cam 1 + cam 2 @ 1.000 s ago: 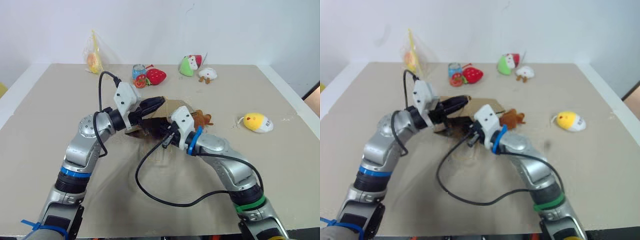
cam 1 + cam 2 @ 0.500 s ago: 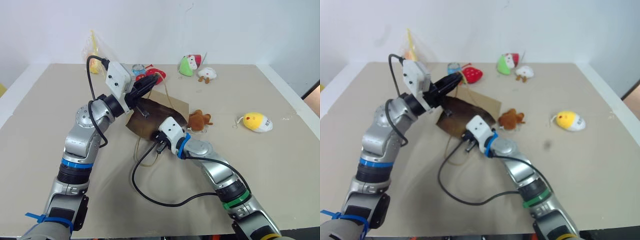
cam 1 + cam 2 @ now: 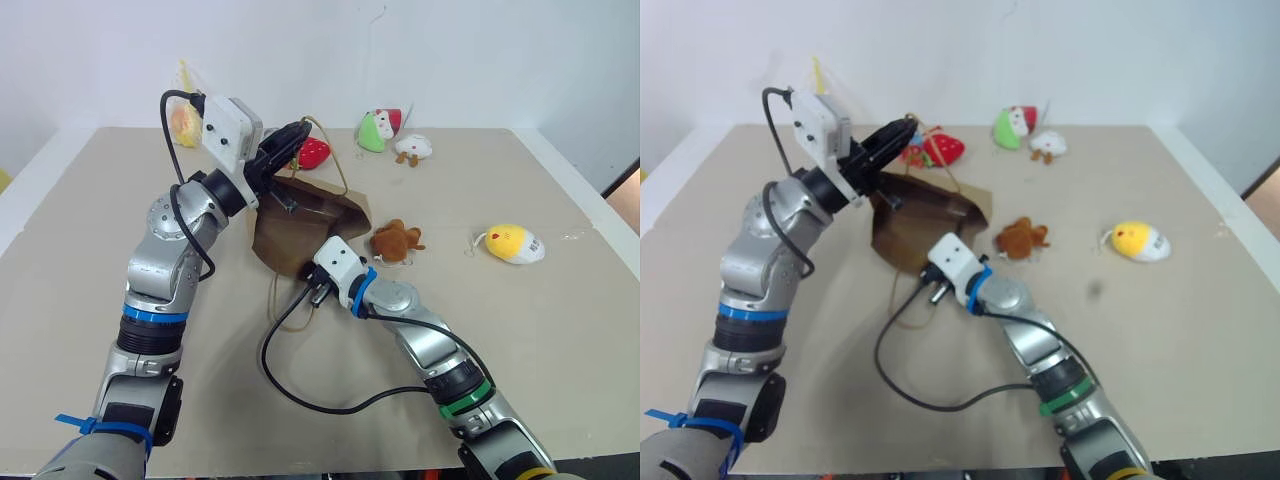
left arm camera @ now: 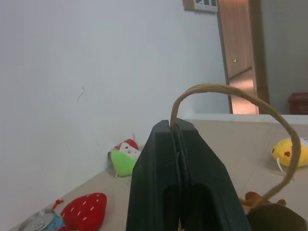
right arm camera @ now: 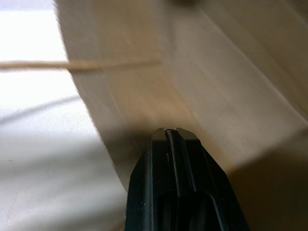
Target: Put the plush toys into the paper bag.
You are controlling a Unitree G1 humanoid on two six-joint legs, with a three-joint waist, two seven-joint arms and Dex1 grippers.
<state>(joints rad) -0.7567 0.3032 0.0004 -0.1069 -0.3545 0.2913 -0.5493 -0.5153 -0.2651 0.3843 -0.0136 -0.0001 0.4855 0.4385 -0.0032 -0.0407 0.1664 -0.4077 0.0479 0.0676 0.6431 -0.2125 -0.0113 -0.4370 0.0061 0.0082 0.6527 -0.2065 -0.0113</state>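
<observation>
The brown paper bag [image 3: 300, 225] is partly raised off the table at its centre. My left gripper [image 3: 299, 133] is held high and shut on one tan cord handle [image 4: 226, 91], which loops out past its fingertips. The second handle [image 3: 275, 300] hangs down onto the table. My right gripper [image 3: 315, 291] is shut and rests low against the bag's near bottom edge; I cannot tell whether it pinches paper. A brown furry plush toy [image 3: 397, 241] lies just right of the bag. Farther right lies a yellow egg-shaped plush toy [image 3: 512, 243].
At the table's far edge lie a red strawberry plush [image 3: 314, 152], a green-and-red plush [image 3: 378, 130] and a small white plush [image 3: 412, 148]. A printed can [image 4: 43, 222] and a clear packet [image 3: 185, 115] stand at the back left. A black cable [image 3: 330, 395] loops over the near table.
My left gripper has risen with the handle, pulling the bag from nearly flat to partly upright. My right gripper has dropped to the bag's lower edge.
</observation>
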